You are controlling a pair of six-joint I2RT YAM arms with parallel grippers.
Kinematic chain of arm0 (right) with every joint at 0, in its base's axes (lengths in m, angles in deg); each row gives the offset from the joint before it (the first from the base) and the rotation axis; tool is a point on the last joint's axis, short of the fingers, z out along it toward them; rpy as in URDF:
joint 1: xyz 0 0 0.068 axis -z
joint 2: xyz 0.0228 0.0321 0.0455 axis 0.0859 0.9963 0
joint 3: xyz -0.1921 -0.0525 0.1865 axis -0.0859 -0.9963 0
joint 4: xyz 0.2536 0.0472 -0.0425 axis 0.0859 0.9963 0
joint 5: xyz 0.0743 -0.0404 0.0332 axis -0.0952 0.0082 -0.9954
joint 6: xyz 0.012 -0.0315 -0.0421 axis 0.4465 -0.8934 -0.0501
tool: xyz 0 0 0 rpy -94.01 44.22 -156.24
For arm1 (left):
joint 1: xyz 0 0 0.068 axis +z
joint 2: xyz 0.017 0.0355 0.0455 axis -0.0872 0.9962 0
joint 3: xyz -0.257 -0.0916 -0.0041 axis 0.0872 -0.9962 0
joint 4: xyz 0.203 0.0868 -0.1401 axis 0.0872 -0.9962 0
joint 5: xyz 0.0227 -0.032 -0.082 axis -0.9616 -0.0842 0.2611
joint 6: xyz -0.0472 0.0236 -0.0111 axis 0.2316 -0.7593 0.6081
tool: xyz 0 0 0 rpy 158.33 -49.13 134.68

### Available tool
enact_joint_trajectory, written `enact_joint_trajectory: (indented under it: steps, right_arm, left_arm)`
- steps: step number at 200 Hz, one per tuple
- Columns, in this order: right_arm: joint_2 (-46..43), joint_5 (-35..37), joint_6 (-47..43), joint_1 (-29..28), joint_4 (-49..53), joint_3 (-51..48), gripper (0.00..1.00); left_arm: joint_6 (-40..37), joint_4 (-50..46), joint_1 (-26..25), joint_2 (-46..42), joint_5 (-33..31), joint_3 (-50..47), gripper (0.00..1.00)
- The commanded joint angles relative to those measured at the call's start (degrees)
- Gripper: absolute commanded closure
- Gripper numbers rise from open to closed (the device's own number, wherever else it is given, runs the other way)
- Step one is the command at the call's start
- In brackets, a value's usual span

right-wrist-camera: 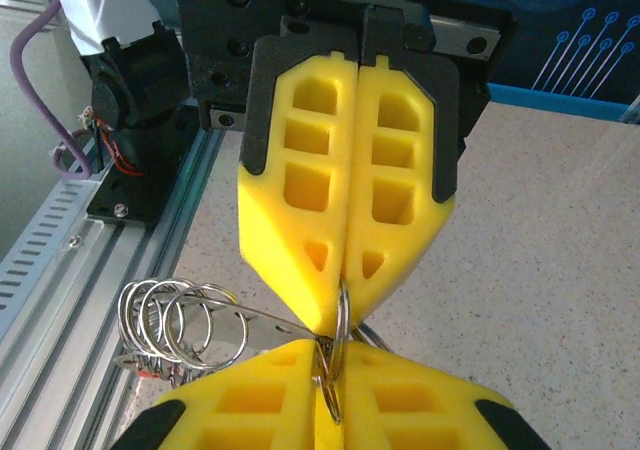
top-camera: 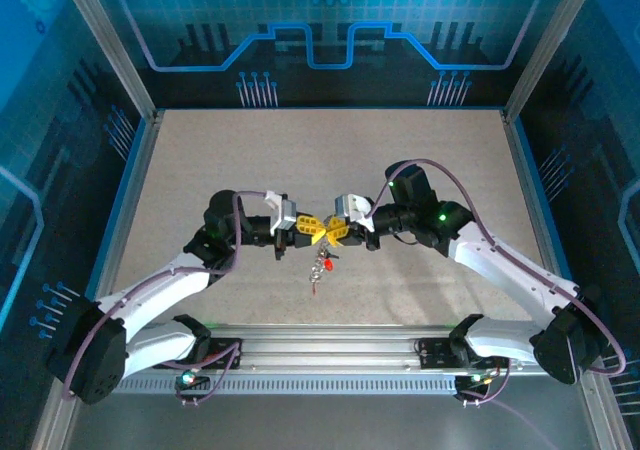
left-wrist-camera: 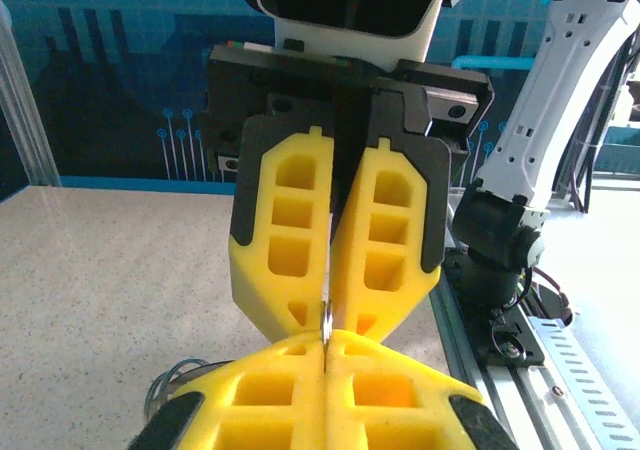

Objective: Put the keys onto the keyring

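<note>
My left gripper and right gripper meet tip to tip above the middle of the table. The left one is shut on the keyring, a thin metal ring seen edge-on between the yellow fingertips. Its edge also glints in the left wrist view, keyring, at the tips of my left gripper. The right gripper is still part open around it from the opposite side. The keys dangle below the grippers, a red head among them. Several small split rings and a silver key blade hang to the left.
The speckled table stretches behind and to both sides. An aluminium rail runs along the near edge. Metal frame posts and blue walls close in the sides and back.
</note>
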Motion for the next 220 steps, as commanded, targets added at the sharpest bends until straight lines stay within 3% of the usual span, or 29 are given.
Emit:
enact_joint_trajectory:
  steps: [1, 53, 78, 91, 103, 153, 220]
  right_arm:
    - [1.1, -2.8, 1.8, 0.4, -2.6, -0.9, 0.84]
    - [1.5, -3.0, 2.9, 1.2, -3.1, -1.0, 0.87]
    - [0.9, -3.0, 3.0, 1.9, -2.7, -1.2, 0.95]
    - [1.0, -3.0, 1.7, 2.2, -0.7, -0.6, 1.00]
    - [1.3, -2.1, -1.2, 2.2, 3.7, 1.2, 1.00]
    - [2.3, 3.0, -6.4, 1.2, 13.5, 6.1, 1.00]
    - [5.5, 3.6, -8.6, -1.1, 16.7, 9.9, 1.00]
  left_arm:
    - [2.4, 9.5, -0.1, 0.7, 0.3, -0.4, 1.00]
    - [4.6, 16.4, -0.1, 3.2, -1.0, -1.0, 1.00]
    - [4.5, 16.8, 0.0, 3.7, -2.0, -1.1, 1.00]
    - [4.3, 13.4, -0.1, 3.2, -3.4, -0.5, 1.00]
    - [2.5, 8.4, -0.1, 2.7, -3.8, 0.3, 0.91]
    - [-14.7, -21.3, -1.0, -1.6, -6.4, 6.3, 0.85]
    - [-16.8, -28.1, -1.9, -0.3, -5.0, 9.2, 0.77]
